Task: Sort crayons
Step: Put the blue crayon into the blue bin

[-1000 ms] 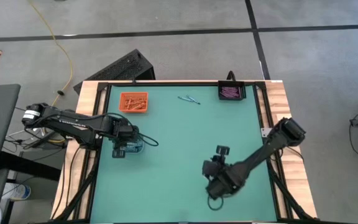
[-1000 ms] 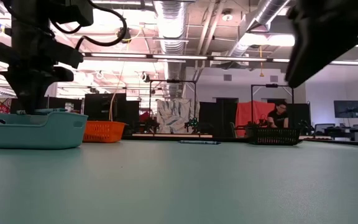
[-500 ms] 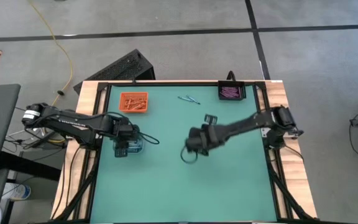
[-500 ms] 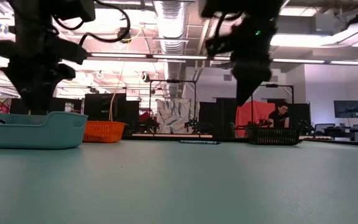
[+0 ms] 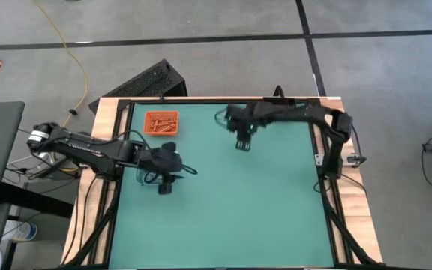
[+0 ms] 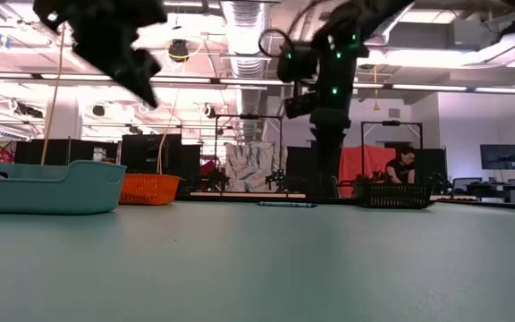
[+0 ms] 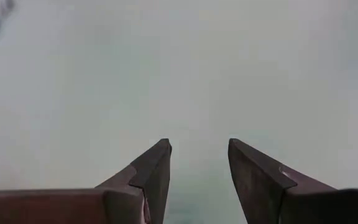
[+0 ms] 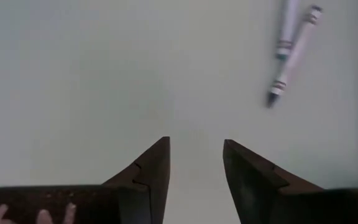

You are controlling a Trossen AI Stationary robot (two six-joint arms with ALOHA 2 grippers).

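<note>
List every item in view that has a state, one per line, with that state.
Left gripper: open, empty, above bare table.
Right gripper: open, empty, near the loose crayons.
Loose crayons: two, lying side by side on the mat, not yet sorted.
Orange tray: holds orange-red crayons.
Black tray: at the table's far edge; contents not visible.
Clear tray: contents mostly hidden.

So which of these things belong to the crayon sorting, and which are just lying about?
Job:
- loose crayons
- orange tray
- teal tray
- black tray
- left hand, open
- right hand, open

Lying about:
- yellow cable
- person behind
</note>
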